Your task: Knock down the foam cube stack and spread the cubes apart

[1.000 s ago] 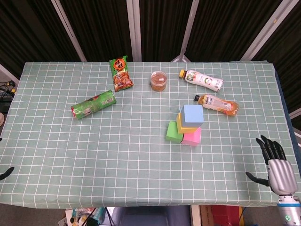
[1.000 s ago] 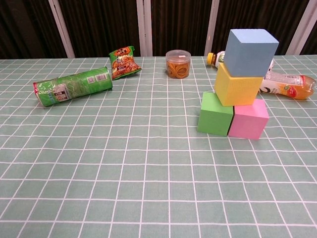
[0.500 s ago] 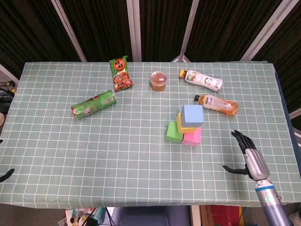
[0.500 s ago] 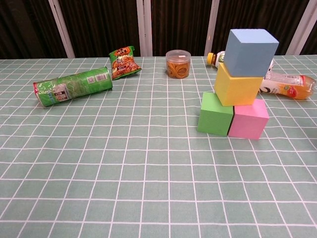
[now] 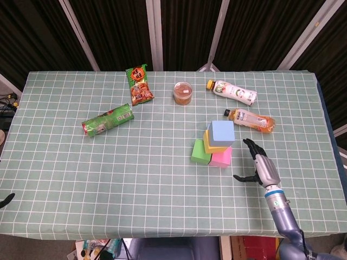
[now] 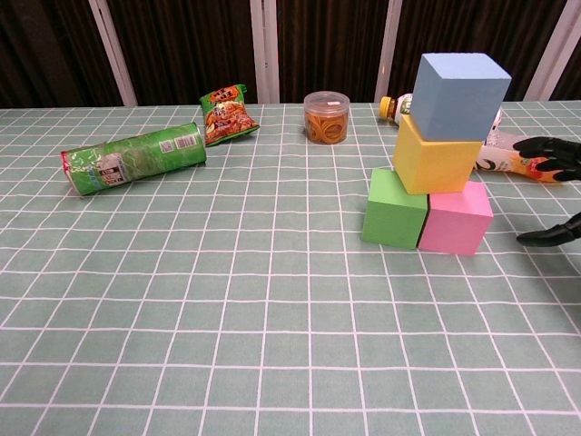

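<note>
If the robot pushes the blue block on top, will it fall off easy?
Probably yes. The blue block sits highest, resting only on the yellow block, so a sideways nudge should topple it. It looks like light foam, so it would likely tumble softly, not roll far. The right hand is open beside the stack, not touching yet.

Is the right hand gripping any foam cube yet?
No. The right hand is open beside the pink foam cube, touching nothing; the stack stands intact.
</note>
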Tool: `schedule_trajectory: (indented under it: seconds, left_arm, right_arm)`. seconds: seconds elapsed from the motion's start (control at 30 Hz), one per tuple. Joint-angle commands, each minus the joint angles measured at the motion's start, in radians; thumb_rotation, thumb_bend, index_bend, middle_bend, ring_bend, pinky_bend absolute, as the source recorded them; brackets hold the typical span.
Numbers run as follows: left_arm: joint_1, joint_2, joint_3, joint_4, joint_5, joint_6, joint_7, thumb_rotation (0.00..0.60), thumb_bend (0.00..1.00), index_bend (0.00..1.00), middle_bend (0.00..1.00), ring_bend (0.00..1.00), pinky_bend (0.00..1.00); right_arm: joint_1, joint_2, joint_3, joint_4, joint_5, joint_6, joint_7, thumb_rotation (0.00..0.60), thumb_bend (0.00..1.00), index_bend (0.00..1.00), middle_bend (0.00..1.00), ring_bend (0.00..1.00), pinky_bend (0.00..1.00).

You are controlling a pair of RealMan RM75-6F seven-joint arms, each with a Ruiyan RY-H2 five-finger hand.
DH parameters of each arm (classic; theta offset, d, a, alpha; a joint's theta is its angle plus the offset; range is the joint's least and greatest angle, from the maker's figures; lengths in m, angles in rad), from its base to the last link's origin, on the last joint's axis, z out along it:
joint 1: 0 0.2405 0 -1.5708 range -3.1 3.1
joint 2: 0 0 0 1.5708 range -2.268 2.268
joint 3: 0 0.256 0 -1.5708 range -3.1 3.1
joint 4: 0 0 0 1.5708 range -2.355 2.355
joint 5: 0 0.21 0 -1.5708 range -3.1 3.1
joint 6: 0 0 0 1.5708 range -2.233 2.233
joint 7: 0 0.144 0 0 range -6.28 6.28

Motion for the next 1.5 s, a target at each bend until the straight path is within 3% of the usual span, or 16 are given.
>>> schedule_trajectory:
  seconds: [0.03,0.33,0.53,0.67,0.8,1.17,1.5]
  left_arm:
    - [0.000,0.000,0.000,0.001,0.001,0.000,0.000,0.600,0.15,0.21,0.00,0.00,0.00]
    - [0.001,0.001,-0.006,0.003,-0.011,-0.001,-0.007,0.600,0.15,0.21,0.00,0.00,0.00]
    - [-0.001,0.001,-0.007,0.003,-0.015,-0.005,-0.003,0.600,0.15,0.21,0.00,0.00,0.00]
    - [0.000,0.000,-0.007,0.003,-0.015,-0.005,-0.003,0.600,0.15,0.21,0.00,0.00,0.00]
    - [0.000,0.001,-0.007,0.002,-0.014,-0.004,-0.003,0.600,0.15,0.21,0.00,0.00,0.00]
    - [0.003,0.001,-0.007,0.004,-0.015,-0.002,-0.006,0.600,0.15,0.21,0.00,0.00,0.00]
    - [0.001,0.003,-0.008,0.006,-0.021,-0.010,-0.008,0.600,0.15,0.21,0.00,0.00,0.00]
  right_arm:
    - [0.024,-0.027,0.006,0.010,0.029,-0.024,-0.033,0.600,0.12,0.01,0.00,0.06,0.00]
    - [0.084,-0.113,0.030,0.070,0.107,-0.034,-0.131,0.600,0.12,0.04,0.06,0.13,0.00]
    - [0.098,-0.149,0.033,0.100,0.132,-0.028,-0.158,0.600,0.12,0.13,0.19,0.22,0.00]
    - [0.104,-0.166,0.033,0.113,0.139,-0.026,-0.166,0.600,0.12,0.21,0.36,0.25,0.00]
    - [0.103,-0.191,0.048,0.125,0.142,0.000,-0.152,0.600,0.12,0.31,0.46,0.31,0.00]
    - [0.106,-0.250,0.078,0.151,0.155,0.062,-0.161,0.600,0.13,0.36,0.51,0.35,0.00]
    - [0.066,-0.183,0.097,0.095,0.133,0.102,-0.108,0.600,0.13,0.36,0.51,0.35,0.00]
